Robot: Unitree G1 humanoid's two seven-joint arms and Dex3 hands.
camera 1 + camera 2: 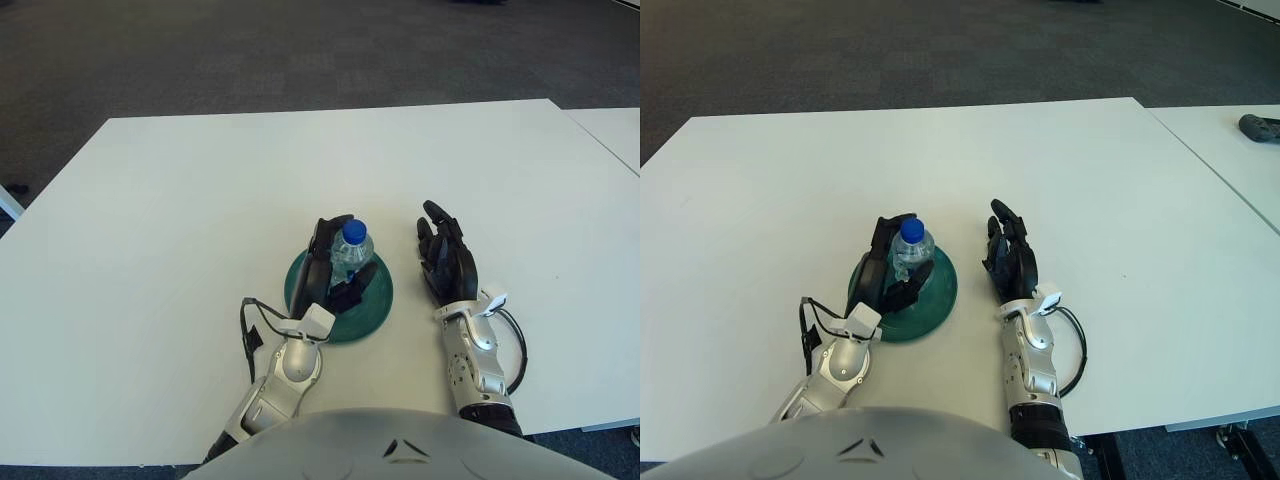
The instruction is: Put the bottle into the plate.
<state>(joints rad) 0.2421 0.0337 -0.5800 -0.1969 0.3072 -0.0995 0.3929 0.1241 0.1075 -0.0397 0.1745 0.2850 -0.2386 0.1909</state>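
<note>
A clear plastic bottle (352, 250) with a blue cap stands upright on a dark green plate (372, 305) near the front middle of the white table. My left hand (330, 270) is over the plate with its fingers curled around the bottle's body. My right hand (445, 258) shows just right of the plate, fingers spread and holding nothing. The same scene shows in the right eye view, with the bottle (911, 250) on the plate (937, 290).
The white table (200, 200) stretches wide around the plate. A second white table (1230, 150) stands at the right with a dark object (1260, 127) on it. Dark carpet lies beyond the far edge.
</note>
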